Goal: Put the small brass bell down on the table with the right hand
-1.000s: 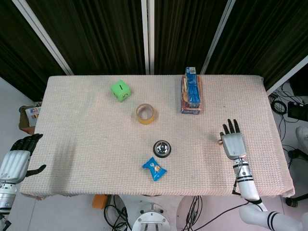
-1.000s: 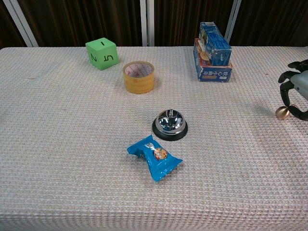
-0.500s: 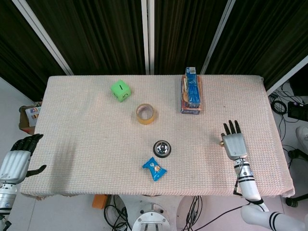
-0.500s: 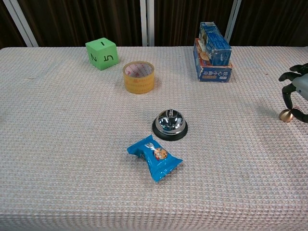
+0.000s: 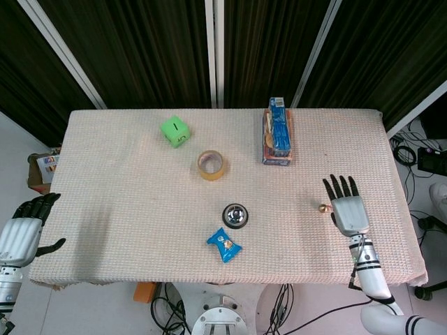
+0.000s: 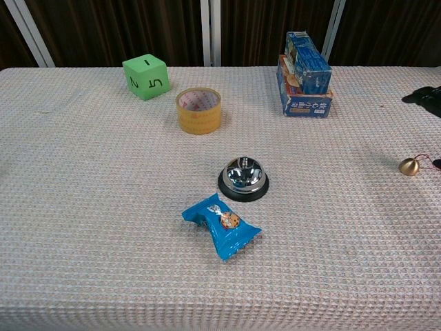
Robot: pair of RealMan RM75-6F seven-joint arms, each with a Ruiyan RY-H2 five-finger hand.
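Note:
The small brass bell [image 5: 323, 208] [image 6: 409, 166] lies on the woven tablecloth near the table's right side, free of any hand. My right hand [image 5: 347, 208] hovers just to its right with fingers spread and nothing in it; in the chest view only its dark fingertips [image 6: 426, 96] show at the right edge. My left hand [image 5: 26, 227] hangs off the table's left edge, fingers loosely apart, empty.
A silver call bell [image 5: 235, 216] and a blue snack packet [image 5: 224, 245] sit mid-table. Further back are a tape roll [image 5: 211, 165], a green die [image 5: 174, 131] and a blue carton box [image 5: 276, 133]. The table edge [image 5: 412, 230] is close right of my right hand.
My right hand let go of the brass bell and drew away to the right and up. The bell now rests alone on the cloth. The left hand stayed put.

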